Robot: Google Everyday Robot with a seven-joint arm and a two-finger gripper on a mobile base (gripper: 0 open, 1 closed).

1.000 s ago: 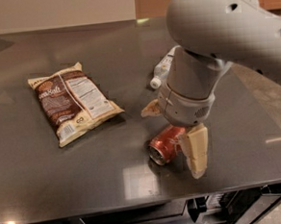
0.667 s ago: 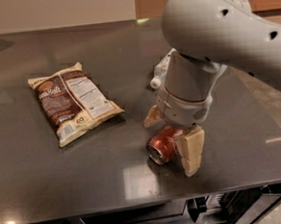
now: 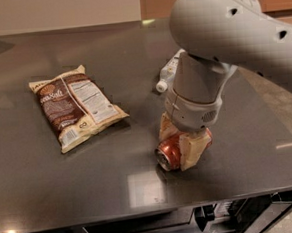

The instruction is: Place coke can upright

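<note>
The red coke can (image 3: 168, 152) lies on its side on the dark counter (image 3: 51, 195), with its silver top facing the front left. My gripper (image 3: 179, 140) comes down from above and straddles the can. One tan finger (image 3: 165, 127) is behind it and the other (image 3: 192, 149) is in front. Both are closing in on the can's sides, but the gripper is not yet shut on it. The can still rests on the counter. The fingers hide the can's middle.
A brown and white snack bag (image 3: 75, 106) lies flat at the left. A clear plastic bottle (image 3: 168, 72) lies on its side behind the arm, partly hidden. The counter's front edge runs close below the can, and its right edge meets the floor.
The gripper has lowered over the can and its fingers are closing in from a wide spread toward the can's sides. The can has stayed in place.
</note>
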